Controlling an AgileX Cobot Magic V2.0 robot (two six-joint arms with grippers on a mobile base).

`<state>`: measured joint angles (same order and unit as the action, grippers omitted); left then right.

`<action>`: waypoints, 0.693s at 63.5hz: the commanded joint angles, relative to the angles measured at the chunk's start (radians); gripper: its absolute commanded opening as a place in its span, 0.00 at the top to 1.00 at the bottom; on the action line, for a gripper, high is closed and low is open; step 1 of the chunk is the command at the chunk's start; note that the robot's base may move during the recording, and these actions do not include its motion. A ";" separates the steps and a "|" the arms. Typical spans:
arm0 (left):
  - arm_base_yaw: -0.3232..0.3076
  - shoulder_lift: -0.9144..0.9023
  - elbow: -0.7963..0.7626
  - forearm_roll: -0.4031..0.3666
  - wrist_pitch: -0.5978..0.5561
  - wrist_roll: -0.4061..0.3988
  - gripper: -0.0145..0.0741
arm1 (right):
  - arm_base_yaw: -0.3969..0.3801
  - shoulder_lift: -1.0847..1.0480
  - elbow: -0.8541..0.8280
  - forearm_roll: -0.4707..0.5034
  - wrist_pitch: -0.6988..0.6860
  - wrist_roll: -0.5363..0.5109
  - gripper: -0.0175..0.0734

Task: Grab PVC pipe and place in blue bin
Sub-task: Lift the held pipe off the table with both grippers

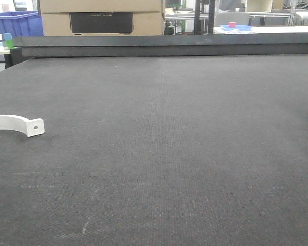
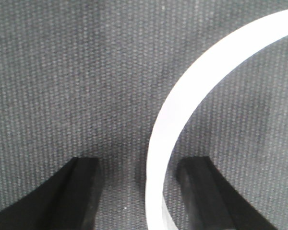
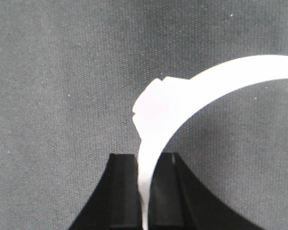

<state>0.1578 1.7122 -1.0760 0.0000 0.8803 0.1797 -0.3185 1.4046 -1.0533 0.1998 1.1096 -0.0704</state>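
Left hand (image 2: 140, 165): it is standing open low over the table (image 2: 62, 72), its two dark fingers (image 2: 84, 191) spread wide.
Pipe at the left hand: the PVC pipe (image 2: 170, 129) is rising between the fingers, well clear of the one on the left of the view and just beside the one on the right. I cannot tell if it is touching that one. It is arching away to the upper right.
Right hand (image 3: 146, 158): it is closing tight on a PVC pipe (image 3: 153, 108), with one blocky black finger (image 3: 122, 191) pressing each face of the thin strap.
Pipe at the right hand: the strap is climbing out of the grip, widening into a blurred flat tab, then curving off to the right. I cannot tell whether this is the same piece the left wrist view shows.
Front view, left: a PVC pipe (image 1: 10, 121) is lying on the table (image 1: 169, 154) at the left edge, arched, with its flat tab and single round hole pointing right. No hand is showing here.
Front view, behind: a blue bin (image 1: 15, 25) is standing far left, then a cardboard box (image 1: 56, 23), then a small blue tray (image 1: 236, 27).
Materials: the pipe is showing as smooth, matte white plastic, thin and ribbon-like. The table is wearing a dark grey woven mat with a fine, even grain.
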 commanded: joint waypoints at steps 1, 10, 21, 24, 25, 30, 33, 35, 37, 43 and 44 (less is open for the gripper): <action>-0.004 0.008 -0.005 -0.005 -0.005 -0.001 0.58 | -0.007 -0.009 -0.007 -0.003 -0.010 -0.010 0.99; -0.004 0.008 -0.005 -0.012 -0.005 -0.001 0.80 | -0.007 -0.009 -0.007 -0.003 -0.017 -0.010 0.99; -0.004 -0.012 -0.005 -0.058 0.009 -0.001 0.96 | -0.007 -0.009 -0.007 -0.003 -0.017 -0.010 0.99; -0.004 -0.032 -0.005 -0.077 0.012 -0.001 0.96 | -0.007 -0.010 -0.007 -0.003 -0.011 -0.010 0.99; -0.004 -0.040 -0.005 -0.081 0.013 -0.001 0.96 | -0.007 -0.013 -0.007 -0.003 -0.011 -0.010 0.99; -0.004 -0.118 -0.006 -0.086 0.026 -0.001 0.96 | -0.007 -0.040 -0.007 -0.003 -0.007 -0.010 0.99; -0.004 -0.169 -0.006 -0.086 0.033 -0.001 0.96 | -0.007 -0.064 -0.007 -0.003 -0.009 -0.010 0.99; -0.004 -0.200 -0.006 -0.089 0.035 -0.001 0.96 | -0.007 -0.080 -0.007 -0.003 -0.014 -0.010 0.99; -0.004 -0.240 -0.006 -0.093 0.034 -0.001 0.96 | -0.007 -0.101 -0.007 -0.003 -0.020 -0.010 0.99; -0.004 -0.342 -0.006 -0.110 0.015 -0.001 0.96 | -0.007 -0.154 -0.007 -0.003 -0.044 -0.010 0.99; -0.004 -0.359 -0.006 -0.114 0.009 -0.001 0.96 | -0.007 -0.163 -0.007 -0.003 -0.052 -0.010 0.99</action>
<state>0.1564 1.4509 -1.0760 -0.0848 0.9061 0.1797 -0.3185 1.2947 -1.0533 0.1998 1.0880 -0.0726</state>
